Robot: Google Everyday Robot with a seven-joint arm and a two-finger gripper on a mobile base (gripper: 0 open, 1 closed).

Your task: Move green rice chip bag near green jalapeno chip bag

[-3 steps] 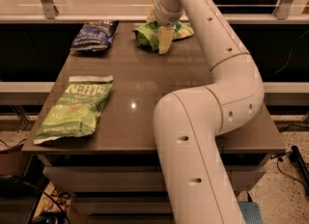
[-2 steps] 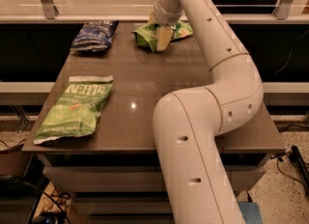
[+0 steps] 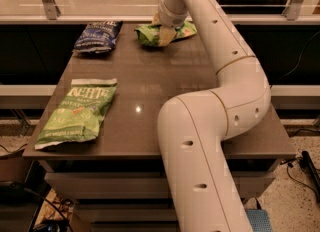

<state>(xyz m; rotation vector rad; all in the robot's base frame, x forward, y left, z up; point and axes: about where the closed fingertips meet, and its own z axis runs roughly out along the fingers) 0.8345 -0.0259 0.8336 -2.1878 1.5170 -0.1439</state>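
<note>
The green rice chip bag (image 3: 150,33), small, wrinkly and bright green, lies at the far edge of the table, right of centre. My gripper (image 3: 165,35) is down on this bag at the end of the long white arm, covering its middle. The green jalapeno chip bag (image 3: 80,112), larger, flat, light green with white lettering, lies at the table's near left, well apart from the gripper.
A dark blue chip bag (image 3: 97,37) lies at the far left of the brown table (image 3: 145,91). My white arm (image 3: 210,126) rises over the table's right half. A ledge with metal posts runs behind the table.
The gripper has shifted very slightly on the green rice chip bag. The bags lie where they were.
</note>
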